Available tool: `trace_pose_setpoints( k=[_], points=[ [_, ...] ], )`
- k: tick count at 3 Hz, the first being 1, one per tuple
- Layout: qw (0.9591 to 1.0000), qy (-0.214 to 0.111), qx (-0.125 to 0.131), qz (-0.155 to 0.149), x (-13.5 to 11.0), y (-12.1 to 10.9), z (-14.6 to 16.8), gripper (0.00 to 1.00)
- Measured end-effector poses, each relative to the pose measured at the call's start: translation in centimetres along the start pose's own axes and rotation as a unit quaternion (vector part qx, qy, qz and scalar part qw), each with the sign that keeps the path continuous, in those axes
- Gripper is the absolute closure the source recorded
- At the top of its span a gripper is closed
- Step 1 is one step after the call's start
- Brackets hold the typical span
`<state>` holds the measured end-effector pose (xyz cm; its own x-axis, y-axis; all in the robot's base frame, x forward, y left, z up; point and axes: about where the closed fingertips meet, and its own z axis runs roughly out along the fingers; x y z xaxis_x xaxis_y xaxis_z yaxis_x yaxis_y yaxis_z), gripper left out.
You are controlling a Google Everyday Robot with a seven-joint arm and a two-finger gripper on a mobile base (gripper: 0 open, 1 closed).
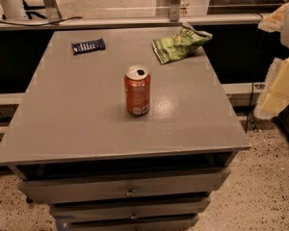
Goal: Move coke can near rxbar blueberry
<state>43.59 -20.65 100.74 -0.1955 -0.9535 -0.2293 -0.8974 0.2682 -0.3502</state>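
The coke can (137,91) stands upright in the middle of the surface (62,119), well apart from the pale pincer (281,83) off its right side. The pincer is spread wide. The rxbar blueberry (88,45) lies flat near the far-left corner.

1 can (137,91), 1 rxbar (88,45), 1 bag (179,43), gripper (278,83) rt

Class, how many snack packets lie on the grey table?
2: the rxbar blueberry far left, the green chip bag far right; none seem hidden. The tool hangs right of the table.
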Motion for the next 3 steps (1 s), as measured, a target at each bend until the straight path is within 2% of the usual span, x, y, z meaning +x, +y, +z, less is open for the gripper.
trace_pose_setpoints(
  k=[1, 2, 3],
  points=[
    [1.0, 0.0, 0.0, 0.0, 0.0, 0.0, 0.0, 0.0],
    [0.9991, -0.04, -0.007, 0.015, -0.5, -0.1, 1.0, 0.0],
    [0.9906, -0.125, -0.023, 0.052, -1.9, -0.5, 3.9, 0.0]
  ],
)
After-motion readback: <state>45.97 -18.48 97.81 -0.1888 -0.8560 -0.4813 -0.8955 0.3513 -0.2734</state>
